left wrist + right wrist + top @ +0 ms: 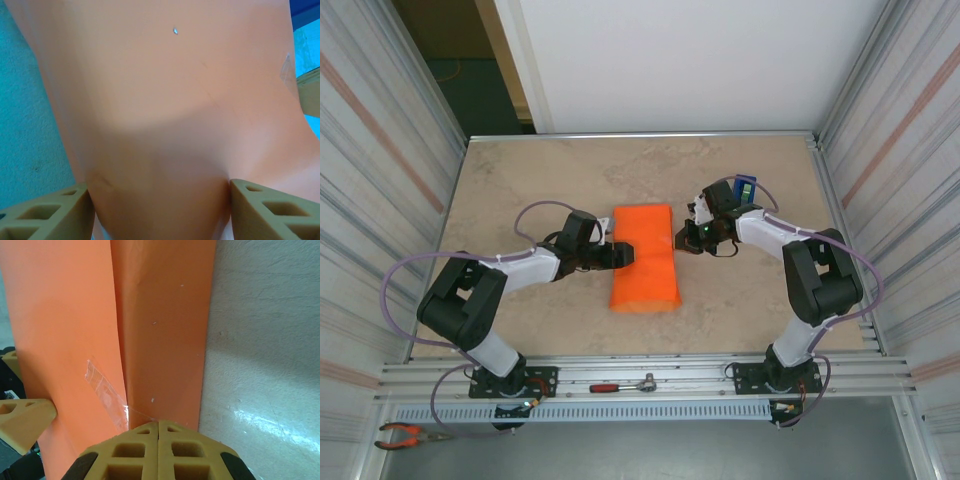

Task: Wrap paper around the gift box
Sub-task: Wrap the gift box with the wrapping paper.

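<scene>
- Top external view: bright orange folded paper sheet runs twelve-to-six.
- Left gripper, fingers spread, clasps its nine o'clock edge.
- Right gripper, pinched closed, meets its three o'clock edge.

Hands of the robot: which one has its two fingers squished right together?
The right hand: its tan fingers touch with no gap. The left hand keeps its fingers wide apart, hugging the orange paper between them.

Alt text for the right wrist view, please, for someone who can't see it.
Bright orange matte paper sheet, folded over with one edge overlapping in a lengthwise seam, lies on a beige stone-look table. A strip of clear tape crosses the seam, running down to the right gripper, whose tan fingers are pressed shut at the bottom edge.
</scene>
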